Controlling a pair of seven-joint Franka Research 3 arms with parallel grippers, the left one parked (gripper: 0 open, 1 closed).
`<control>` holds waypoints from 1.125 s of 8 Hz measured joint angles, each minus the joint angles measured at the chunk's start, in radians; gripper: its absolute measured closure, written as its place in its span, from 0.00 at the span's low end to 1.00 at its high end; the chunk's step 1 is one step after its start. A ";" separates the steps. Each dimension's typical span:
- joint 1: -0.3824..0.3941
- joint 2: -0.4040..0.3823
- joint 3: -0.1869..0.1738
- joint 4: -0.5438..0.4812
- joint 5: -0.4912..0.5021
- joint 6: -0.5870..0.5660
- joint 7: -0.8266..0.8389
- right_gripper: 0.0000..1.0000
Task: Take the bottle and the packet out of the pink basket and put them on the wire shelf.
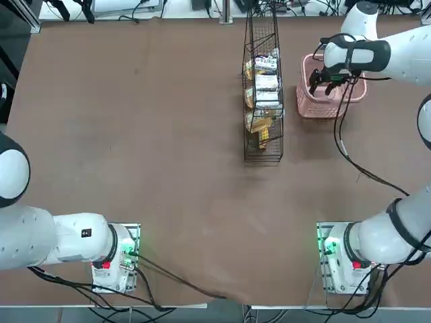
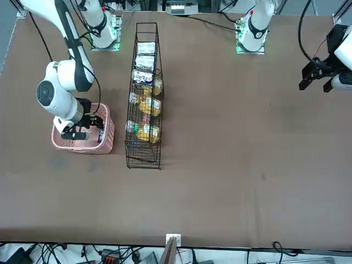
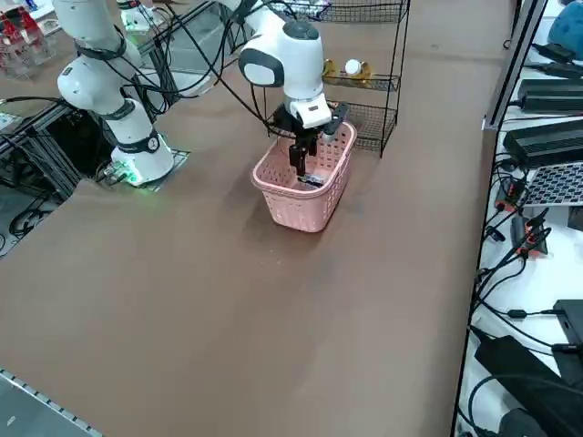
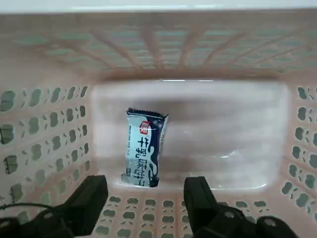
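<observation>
- Upper right of the overhead picture, we see our right gripper [image 1: 322, 83] hanging over the pink basket [image 1: 304, 101], fingers pointing down into it.
- From the side camera, the gripper [image 3: 308, 168] sits inside the basket's [image 3: 301, 205] rim, in the upper middle of that picture, with its tips low between the lattice walls.
- At the wrist camera, our two black fingers [image 4: 91, 196] stand well apart with nothing between them; the gripper [image 4: 146, 198] is released and grasps nothing.
- Between and just beyond those fingers lies the packet [image 4: 144, 148], whitish with dark printing and a small red mark, flat on the basket floor [image 4: 223, 129], nearer one side wall than the other.
- We see no other item on the basket floor in the wrist picture.
- Across the table, the front camera shows the basket [image 2: 102, 144] at the left of the frame, under the white wrist, with the gripper [image 2: 81, 132] partly hidden by the arm.
- Just beside the basket stands the wire shelf [image 1: 252, 156], a long black rack running up the middle of the overhead picture; the two are near but apart.
- On the shelf [image 2: 144, 160] we make out several whitish packets and yellowish items in a row; we cannot tell for sure which of them is the bottle.
- Behind the arm in the side picture, a white-capped yellowish thing lies on the shelf [image 3: 383, 116].
</observation>
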 joint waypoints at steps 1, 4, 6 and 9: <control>0.000 0.007 0.000 0.000 0.000 0.008 -0.009 0.07; 0.000 0.023 0.000 0.000 0.000 0.022 -0.024 0.12; 0.000 0.033 0.001 0.000 0.000 0.037 -0.026 0.13; 0.000 0.046 0.001 0.000 0.000 0.053 -0.027 0.17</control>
